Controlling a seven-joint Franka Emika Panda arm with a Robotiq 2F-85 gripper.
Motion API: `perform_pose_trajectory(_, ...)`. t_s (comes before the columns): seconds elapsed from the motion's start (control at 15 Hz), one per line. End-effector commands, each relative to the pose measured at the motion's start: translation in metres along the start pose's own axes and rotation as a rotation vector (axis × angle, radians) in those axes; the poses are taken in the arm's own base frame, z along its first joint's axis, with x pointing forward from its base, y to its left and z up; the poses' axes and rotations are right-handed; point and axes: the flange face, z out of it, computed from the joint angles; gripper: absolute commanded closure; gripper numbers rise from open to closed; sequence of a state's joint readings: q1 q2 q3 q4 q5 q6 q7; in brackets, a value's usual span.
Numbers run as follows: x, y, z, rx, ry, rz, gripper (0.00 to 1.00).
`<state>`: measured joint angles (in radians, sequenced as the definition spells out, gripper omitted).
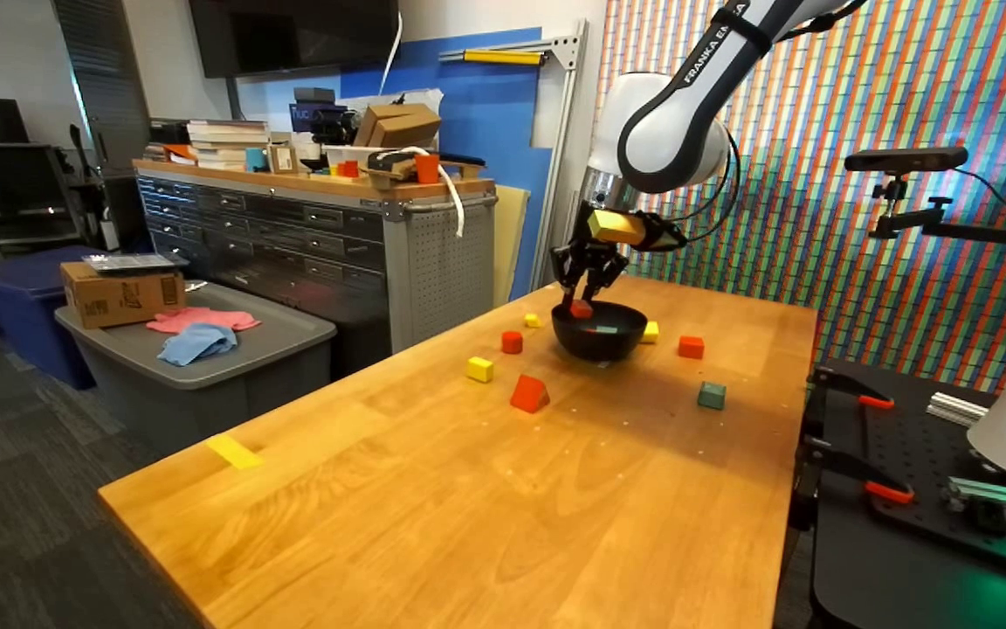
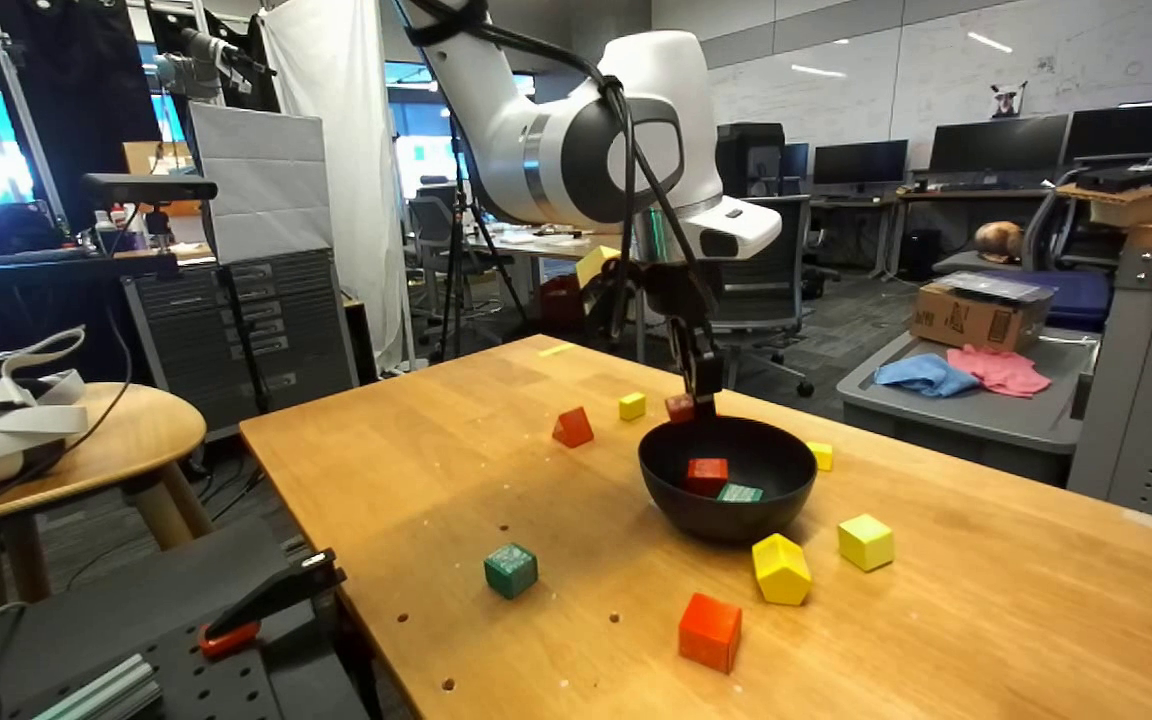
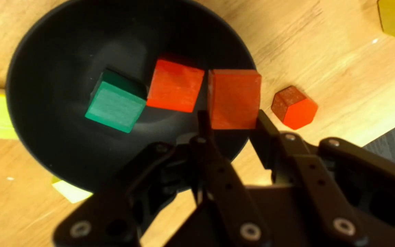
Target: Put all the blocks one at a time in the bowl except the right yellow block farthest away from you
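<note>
"FRANKA" on arm (image 1: 671,135), "nuc" on box (image 1: 314,117)

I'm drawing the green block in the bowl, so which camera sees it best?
The wrist view: it shows the green block from above, large and uncovered. Both exterior views show only part; the bowl hides the rest.

- In an exterior view, the white arm (image 1: 706,94) comes down from 1 o'clock.
- It bends at a round joint (image 1: 664,150), at 2 o'clock from the wrist (image 1: 601,187).
- In the wrist view, the gripper (image 3: 233,118) pokes in from 5 o'clock.
- Its two black fingers (image 3: 215,168) point to 11 o'clock and pinch tight on what they hold.
- In both exterior views, the gripper points to 6 o'clock.
</note>
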<state>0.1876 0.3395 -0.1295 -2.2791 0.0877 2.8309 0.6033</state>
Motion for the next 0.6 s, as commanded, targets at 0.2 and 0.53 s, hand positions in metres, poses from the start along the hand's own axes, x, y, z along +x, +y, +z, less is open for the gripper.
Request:
perform_pose_trajectory(0.2,0.015,0.011,0.013,-0.037,0.001,0.093,0.41)
perform_pose_trajectory(0.53,-0.004,0.0,0.045,-0.081,-0.093,0.065,0.04)
